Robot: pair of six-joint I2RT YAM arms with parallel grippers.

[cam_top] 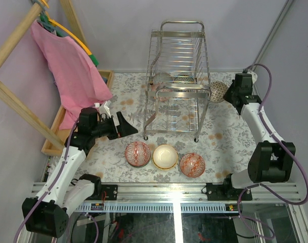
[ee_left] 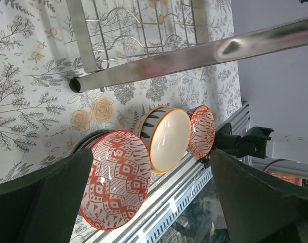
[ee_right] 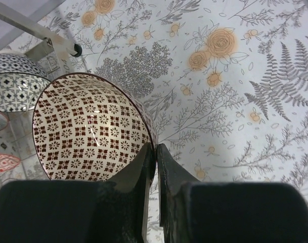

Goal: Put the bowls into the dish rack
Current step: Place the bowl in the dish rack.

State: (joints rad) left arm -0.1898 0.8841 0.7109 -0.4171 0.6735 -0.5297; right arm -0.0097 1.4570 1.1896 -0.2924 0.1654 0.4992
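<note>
The chrome dish rack [cam_top: 178, 76] stands mid-table with a few bowls in its lower tier. My right gripper [ee_right: 156, 152] is shut on the rim of a brown-patterned bowl [ee_right: 88, 126], held tilted just right of the rack [cam_top: 218, 91]. A black-and-white patterned bowl [ee_right: 14, 83] sits in the rack beside it. Three bowls lie in a row at the front: red-white [cam_top: 137, 153], cream [cam_top: 165, 156] and red [cam_top: 192, 164]. My left gripper [cam_top: 124, 125] is open and empty, left of the rack, above and behind the red-white bowl [ee_left: 116, 177].
A pink cloth [cam_top: 73, 71] hangs on a wooden frame at the left, over a shallow wooden tray [cam_top: 55, 132]. The rack's leg bar [ee_left: 194, 55] crosses the left wrist view. A metal rail [cam_top: 169, 190] runs along the near table edge.
</note>
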